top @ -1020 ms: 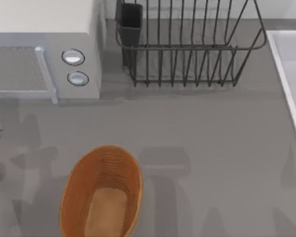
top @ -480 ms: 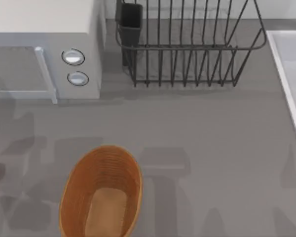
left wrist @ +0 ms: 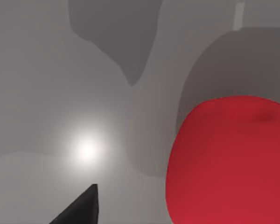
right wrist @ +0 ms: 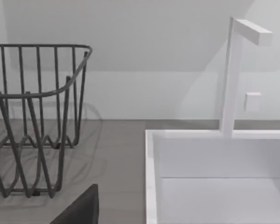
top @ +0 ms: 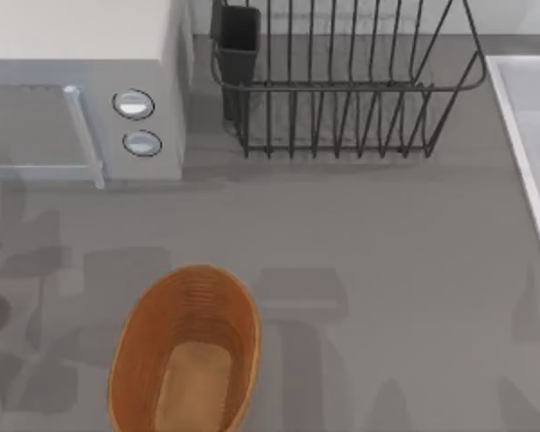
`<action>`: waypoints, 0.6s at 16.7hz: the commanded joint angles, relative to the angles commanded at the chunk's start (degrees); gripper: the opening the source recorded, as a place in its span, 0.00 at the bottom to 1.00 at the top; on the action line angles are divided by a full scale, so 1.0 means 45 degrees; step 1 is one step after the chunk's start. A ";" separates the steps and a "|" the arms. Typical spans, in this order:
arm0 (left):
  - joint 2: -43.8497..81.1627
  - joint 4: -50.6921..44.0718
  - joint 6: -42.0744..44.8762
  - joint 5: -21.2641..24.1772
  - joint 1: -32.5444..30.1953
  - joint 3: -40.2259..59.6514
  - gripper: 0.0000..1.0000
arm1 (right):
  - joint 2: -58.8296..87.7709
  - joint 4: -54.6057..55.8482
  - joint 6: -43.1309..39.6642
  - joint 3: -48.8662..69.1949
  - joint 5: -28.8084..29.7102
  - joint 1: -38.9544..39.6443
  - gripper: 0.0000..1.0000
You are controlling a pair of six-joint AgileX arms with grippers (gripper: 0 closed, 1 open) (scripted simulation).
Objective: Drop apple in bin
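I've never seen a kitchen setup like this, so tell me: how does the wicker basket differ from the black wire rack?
The basket is oval, orange-brown and closely woven, with a solid tan bottom; the rack is angular, black, and made of thin spaced wires you can see through. The basket sits at the table's near edge, left of centre; the rack stands at the back. Both are open-topped and hold nothing visible.

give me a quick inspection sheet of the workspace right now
surface: grey table, arm shadows across its left side
job's things: apple on the table at the top view's far left edge, large and close in the left wrist view; bin empty, at the lower left
clutter: microwave at upper left; black dish rack at top centre
grippers: left gripper, one dark fingertip close beside the apple, not touching it; right gripper, one fingertip facing the sink
cables: nothing seen
surroundings: white sink with faucet at the right, pale wall behind
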 joint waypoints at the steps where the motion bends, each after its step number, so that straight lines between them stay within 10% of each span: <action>1: 0.0229 0.0508 0.0014 0.0001 0.0006 -0.0246 1.00 | 0.0000 0.0000 0.0000 0.0000 0.0000 0.0000 1.00; 10: 0.1250 0.2608 0.0074 0.0006 0.0040 -0.1332 1.00 | 0.0000 0.0000 0.0000 0.0000 0.0000 0.0000 1.00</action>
